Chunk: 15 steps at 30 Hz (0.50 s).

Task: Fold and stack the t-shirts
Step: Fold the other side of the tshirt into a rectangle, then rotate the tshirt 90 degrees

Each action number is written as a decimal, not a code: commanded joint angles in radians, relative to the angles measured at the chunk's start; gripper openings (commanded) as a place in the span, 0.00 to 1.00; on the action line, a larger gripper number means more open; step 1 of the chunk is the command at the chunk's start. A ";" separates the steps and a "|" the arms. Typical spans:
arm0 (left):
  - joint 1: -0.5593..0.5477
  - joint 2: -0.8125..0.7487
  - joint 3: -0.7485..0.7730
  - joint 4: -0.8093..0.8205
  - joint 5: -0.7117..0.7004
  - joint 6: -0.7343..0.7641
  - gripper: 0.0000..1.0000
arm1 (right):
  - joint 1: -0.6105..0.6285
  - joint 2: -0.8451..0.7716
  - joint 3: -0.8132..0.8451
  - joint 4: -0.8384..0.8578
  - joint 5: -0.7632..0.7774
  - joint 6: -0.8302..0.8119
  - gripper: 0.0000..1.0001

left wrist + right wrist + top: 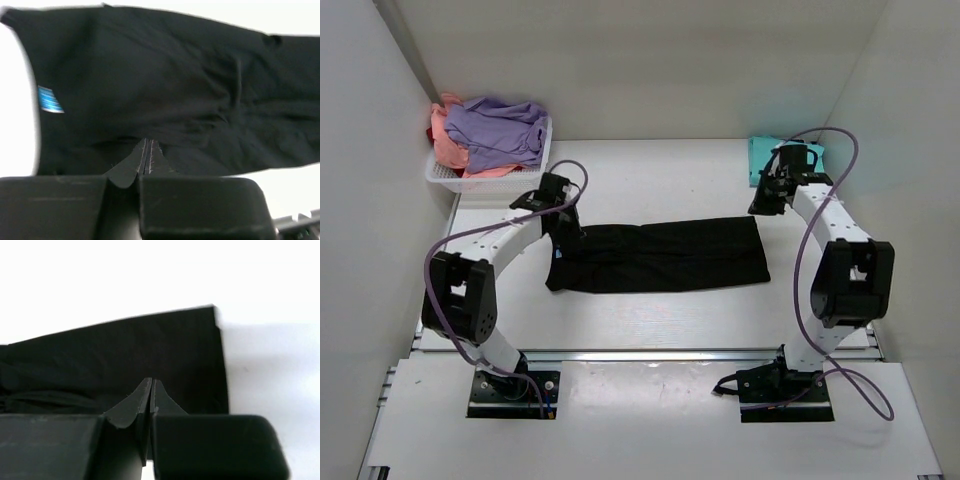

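From above: the black tee [660, 255] lies mid-surface [650, 190], folded into a long band running left to right. The left claw [563, 236] is down over the band's left end. The right claw [763, 203] sits just off the band's far right corner. Behind the right arm, at the far right, a teal tee [765, 152] lies flat on the surface. At the far left corner stands the white mesh basket [438, 176]. It's heaped with a lavender tee [500, 130] on top, a salmon-pink tee [448, 145] beneath it, and a sliver of a red tee [433, 132] at the left edge.

Over to the left wrist: black cloth [165, 90] fills nearly the whole view, wrinkled towards the right. The small blue label [50, 99] shows at the left, near the cloth's edge. The left claw [147, 156] is clenched, its tips pressed together right over the fabric. Whether any cloth is pinched between them, I cannot tell. White surface [15, 110] shows along the left and at the top right.

Right wrist now: the right claw [151, 390] is clenched too, tips meeting with nothing visible between them. Beyond the tips is the right end of the black tee [125, 355], its square corner at the upper right. Bare white surface [150, 275] lies past it.
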 commanded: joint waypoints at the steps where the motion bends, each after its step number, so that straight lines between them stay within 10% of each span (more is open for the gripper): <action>1: -0.038 -0.014 -0.087 0.072 0.074 -0.125 0.03 | 0.049 0.111 0.059 0.022 -0.036 -0.016 0.00; 15: -0.074 0.309 0.060 0.049 -0.022 -0.196 0.02 | 0.066 0.282 0.058 -0.007 0.073 0.014 0.00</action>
